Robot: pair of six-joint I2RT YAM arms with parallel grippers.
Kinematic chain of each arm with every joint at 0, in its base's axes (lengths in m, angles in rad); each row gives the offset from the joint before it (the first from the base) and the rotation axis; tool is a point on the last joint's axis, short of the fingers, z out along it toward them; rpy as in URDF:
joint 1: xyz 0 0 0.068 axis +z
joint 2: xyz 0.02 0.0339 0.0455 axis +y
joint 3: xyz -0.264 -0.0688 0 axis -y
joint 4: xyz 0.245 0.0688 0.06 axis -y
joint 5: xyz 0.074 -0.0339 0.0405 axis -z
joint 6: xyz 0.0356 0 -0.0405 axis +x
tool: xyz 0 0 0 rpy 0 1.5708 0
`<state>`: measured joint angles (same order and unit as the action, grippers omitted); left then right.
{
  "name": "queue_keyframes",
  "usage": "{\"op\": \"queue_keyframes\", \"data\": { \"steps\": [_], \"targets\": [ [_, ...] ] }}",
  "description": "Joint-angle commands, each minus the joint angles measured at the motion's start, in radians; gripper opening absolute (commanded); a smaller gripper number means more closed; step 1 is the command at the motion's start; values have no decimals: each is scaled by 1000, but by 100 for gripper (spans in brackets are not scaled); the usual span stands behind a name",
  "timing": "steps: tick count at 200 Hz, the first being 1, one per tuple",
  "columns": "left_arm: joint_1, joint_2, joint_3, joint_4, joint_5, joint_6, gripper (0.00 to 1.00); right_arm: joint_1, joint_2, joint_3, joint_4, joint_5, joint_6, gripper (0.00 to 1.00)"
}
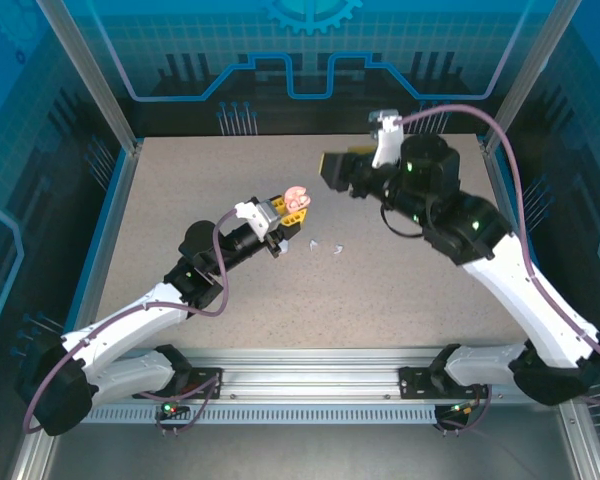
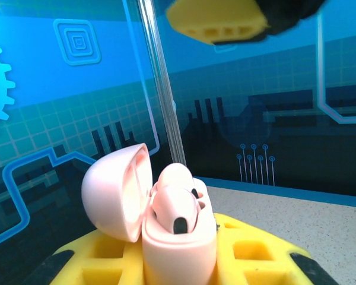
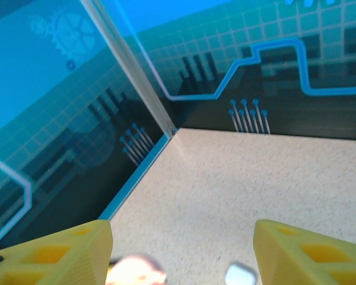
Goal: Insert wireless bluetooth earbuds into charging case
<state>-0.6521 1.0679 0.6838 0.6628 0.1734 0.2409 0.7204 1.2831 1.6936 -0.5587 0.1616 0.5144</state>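
- Two small white earbud pieces (image 1: 315, 247) lie on the counter (image 1: 410, 300), just on the near side of the charging case (image 1: 297, 199).
- My left tool (image 1: 285, 215) is clamped on the case. The lid (image 2: 115, 190) is open and two earbuds are seated inside. I judge it is raised to present the sockets.
- My right tool (image 1: 332, 170), fingers apart and empty, hovers beyond the case, probably ready to fetch a piece.

Nothing legible out there: no words, numbers or brand names could be read, and the blue wall panels (image 1: 310, 60) carried just a gear emblem (image 1: 310, 12) and circuit-style lines.
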Motion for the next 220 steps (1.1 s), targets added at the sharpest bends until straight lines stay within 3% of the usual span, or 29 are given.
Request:
{"op": "queue_keyframes", "data": {
  "steps": [1, 39, 74, 126, 179, 220],
  "targets": [
    [-11, -11, -10, 20, 1, -12, 0, -31, 152, 177, -237, -79, -57, 64],
    [-17, -4, -9, 9, 4, -22, 0, -56, 397, 480, -430, -141, -114, 64],
    [-23, 7, -3, 9, 3, -29, 0, -47, 510, 579, -514, -170, -143, 63],
    [-31, 27, 9, 14, -19, -32, 0, -25, 429, 396, -484, -184, -134, 61],
    [-32, 51, 32, -1, -46, -40, 0, 21, 234, 130, -425, -172, -89, 59],
    [-33, 70, 16, -12, -70, -96, 0, -60, 73, -48, -301, 14, 44, 63]
  ]
}}
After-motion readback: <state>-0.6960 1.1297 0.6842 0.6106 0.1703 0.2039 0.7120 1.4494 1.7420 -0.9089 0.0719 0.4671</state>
